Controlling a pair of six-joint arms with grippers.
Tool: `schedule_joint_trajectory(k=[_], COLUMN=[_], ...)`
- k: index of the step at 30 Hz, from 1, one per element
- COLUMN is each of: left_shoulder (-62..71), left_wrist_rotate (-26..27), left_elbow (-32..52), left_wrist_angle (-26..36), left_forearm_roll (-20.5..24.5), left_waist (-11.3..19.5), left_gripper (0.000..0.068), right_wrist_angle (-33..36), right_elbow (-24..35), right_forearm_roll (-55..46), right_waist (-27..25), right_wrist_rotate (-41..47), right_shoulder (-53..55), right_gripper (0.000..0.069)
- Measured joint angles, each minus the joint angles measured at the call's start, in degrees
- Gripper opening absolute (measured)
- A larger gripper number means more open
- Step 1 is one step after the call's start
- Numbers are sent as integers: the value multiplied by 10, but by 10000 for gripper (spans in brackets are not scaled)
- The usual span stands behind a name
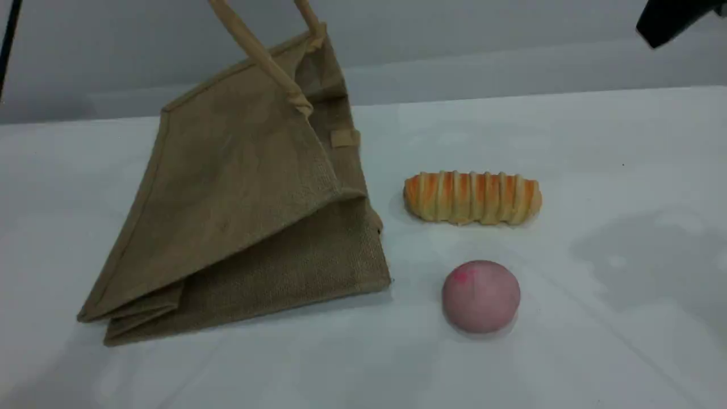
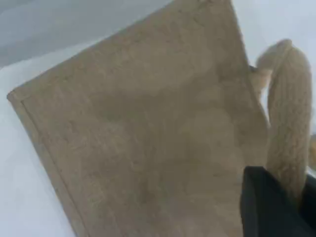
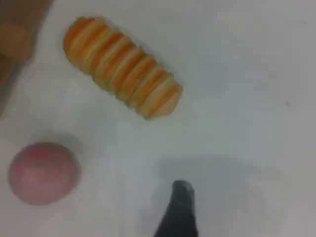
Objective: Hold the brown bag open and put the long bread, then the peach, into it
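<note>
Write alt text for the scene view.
A brown bag leans half-raised on a white table, its rope handle stretched up out of frame. To its right lie a long bread and, nearer the camera, a pink peach.

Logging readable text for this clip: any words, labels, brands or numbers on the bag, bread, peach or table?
None. The bag, bread, peach and table carry no print in any view; the small patch inside the bag looks blank.
</note>
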Motion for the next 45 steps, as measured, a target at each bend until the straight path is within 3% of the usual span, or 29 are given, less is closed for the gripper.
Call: schedule_joint_trajectory(k=[9, 22, 34, 45], left_shoulder=[-37, -39, -40, -40], left_wrist_rotate=[107, 227, 245, 251], left_elbow=[0, 0, 1, 1], left_wrist_angle=[0, -2, -2, -3], left_forearm_roll=[-88, -91, -137, -149], left_waist=[0, 0, 0, 0], left_gripper=[92, 92, 92, 92], right_wrist_angle=[-16, -86, -153, -292], right_elbow=[0, 0, 0, 0], right_forearm_roll=[5, 5, 17, 22], right_waist=[5, 88, 100, 139], right_wrist_rotate=[-142, -306, -319, -323], right_shoulder=[63, 142, 214, 263], right_gripper=[573, 573, 573, 573])
